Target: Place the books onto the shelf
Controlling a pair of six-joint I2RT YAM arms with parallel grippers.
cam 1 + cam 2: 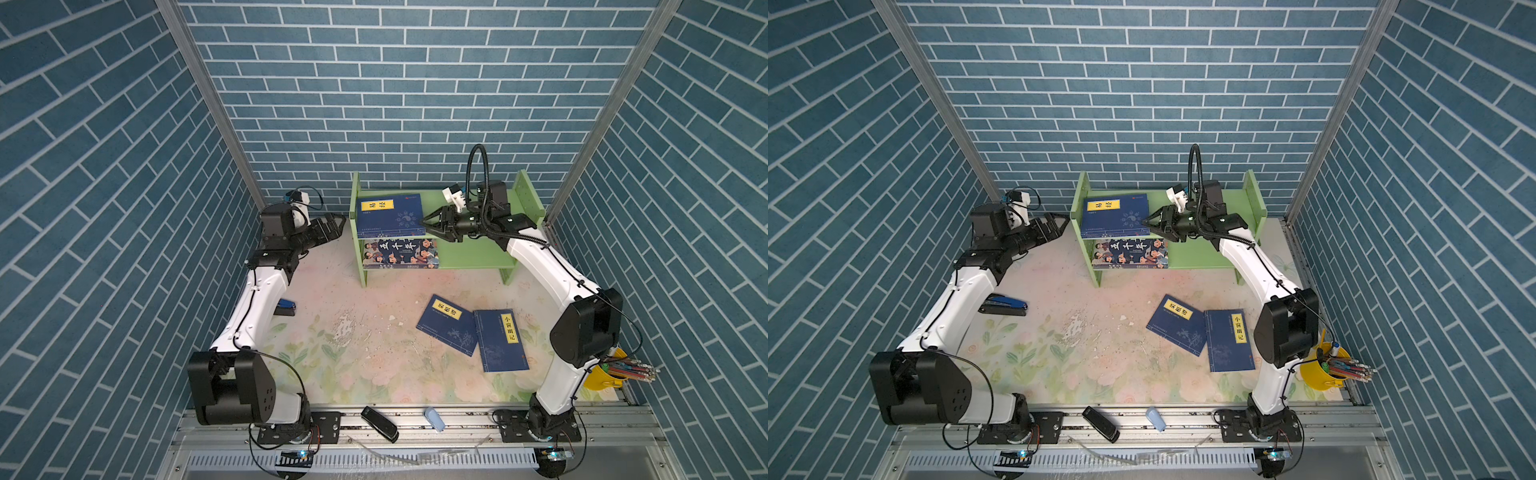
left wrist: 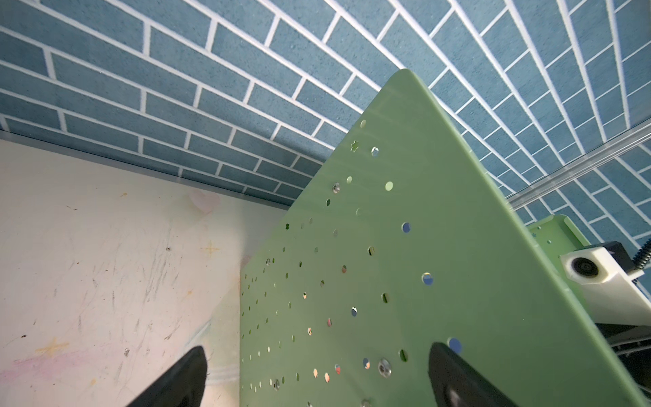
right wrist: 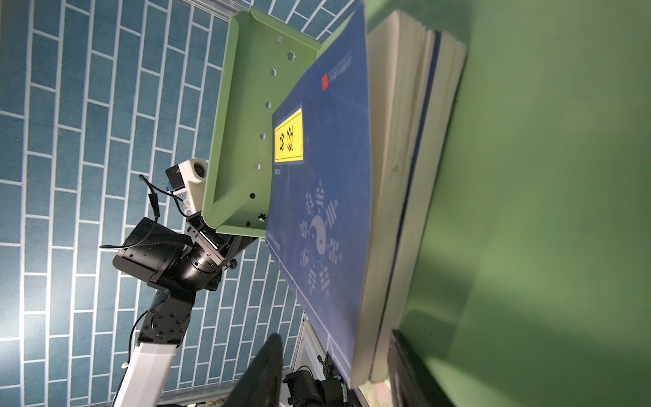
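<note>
1. Now my right gripper (image 1: pixel 435 229) hangs half-spread, gripping nothing, beside the navy book (image 1: pixel 388 216) flat on the shelf's (image 1: pixel 478 254) top tier.
2. My left gripper (image 2: pixel 317 352), wide open, is just outside its side panel (image 2: pixel 422 211), probably to steady it.
3. Two books (image 1: pixel 451 326) lie on the table (image 1: pixel 353 357).
</note>
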